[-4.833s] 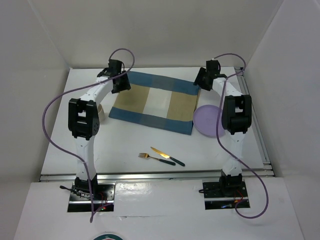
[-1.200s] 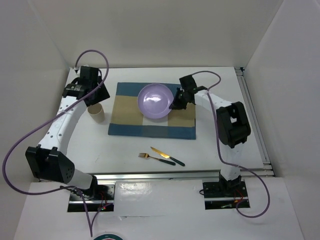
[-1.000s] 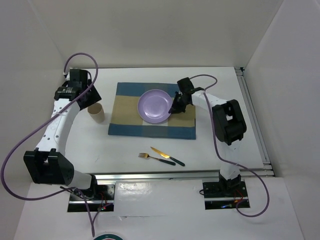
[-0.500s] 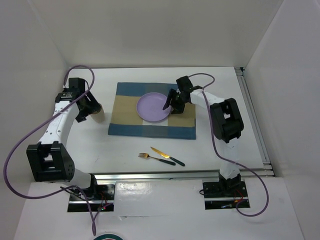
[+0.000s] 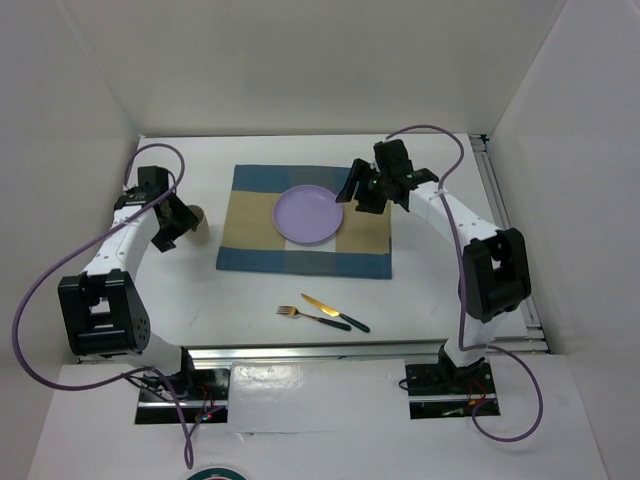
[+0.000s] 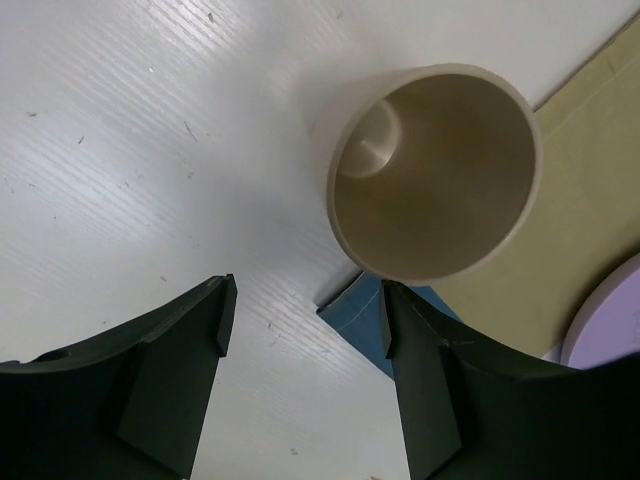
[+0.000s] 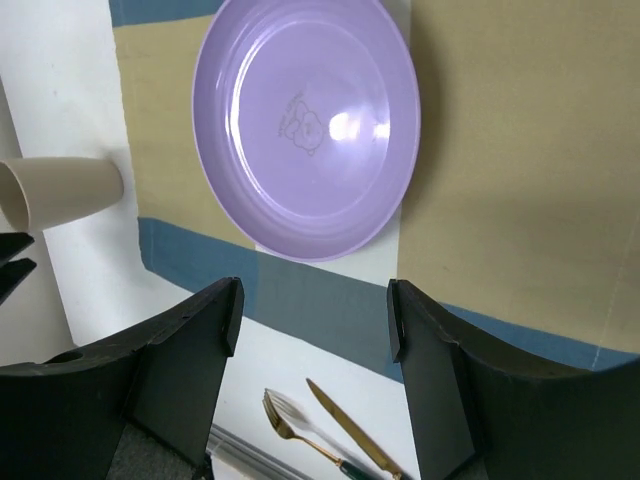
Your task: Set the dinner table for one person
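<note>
White dinner table [image 5: 250, 290], railed at its edges, spans the floor of a white-walled enclosure and bears every item. Left gripper [image 6: 305, 300] hangs just left of the checked placemat [image 5: 250, 215], jaws spread wide, nothing between them. Tan cup [image 6: 435, 170] stands upright just beyond its fingertips, at the placemat's left edge. Purple plate [image 5: 309, 214] lies flat on the placemat's middle. Right gripper [image 7: 315, 300] hovers over the placemat's right part, jaws wide, empty. Fork [image 5: 298, 315] and knife [image 5: 335, 313] lie side by side on the near side of the placemat, apart from it.
</note>
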You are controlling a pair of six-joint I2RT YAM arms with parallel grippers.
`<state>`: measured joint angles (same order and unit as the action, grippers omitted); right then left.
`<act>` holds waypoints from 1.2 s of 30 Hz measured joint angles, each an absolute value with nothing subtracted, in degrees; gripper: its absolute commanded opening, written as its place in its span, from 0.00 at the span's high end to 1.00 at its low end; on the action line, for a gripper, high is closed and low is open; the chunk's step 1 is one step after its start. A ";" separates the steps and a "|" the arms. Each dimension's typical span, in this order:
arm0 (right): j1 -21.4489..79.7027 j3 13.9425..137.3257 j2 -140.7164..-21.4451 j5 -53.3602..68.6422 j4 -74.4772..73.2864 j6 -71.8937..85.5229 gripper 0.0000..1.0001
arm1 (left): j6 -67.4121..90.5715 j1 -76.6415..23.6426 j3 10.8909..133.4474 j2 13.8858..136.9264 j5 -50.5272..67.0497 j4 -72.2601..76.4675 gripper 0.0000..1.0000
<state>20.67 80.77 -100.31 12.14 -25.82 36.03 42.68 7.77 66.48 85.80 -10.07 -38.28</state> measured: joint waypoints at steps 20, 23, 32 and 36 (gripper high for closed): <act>20.36 75.26 -97.95 11.00 -28.34 34.79 0.29 | 45.12 11.90 64.79 86.48 -4.82 -31.92 0.38; 20.36 75.20 -97.89 10.74 -28.53 34.79 0.29 | 45.56 11.90 64.79 88.31 -4.34 -31.59 0.50; 20.36 75.70 -97.08 9.82 -29.85 34.04 0.29 | 44.99 11.90 65.43 88.77 -2.81 -31.68 1.00; 20.36 76.84 -96.75 9.56 -30.68 33.36 0.29 | 42.74 11.18 67.96 88.12 0.27 -32.21 1.00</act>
<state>20.36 76.84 -96.75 9.56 -30.68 33.36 42.74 11.18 67.96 88.12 0.27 -32.21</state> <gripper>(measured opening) 0.709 0.060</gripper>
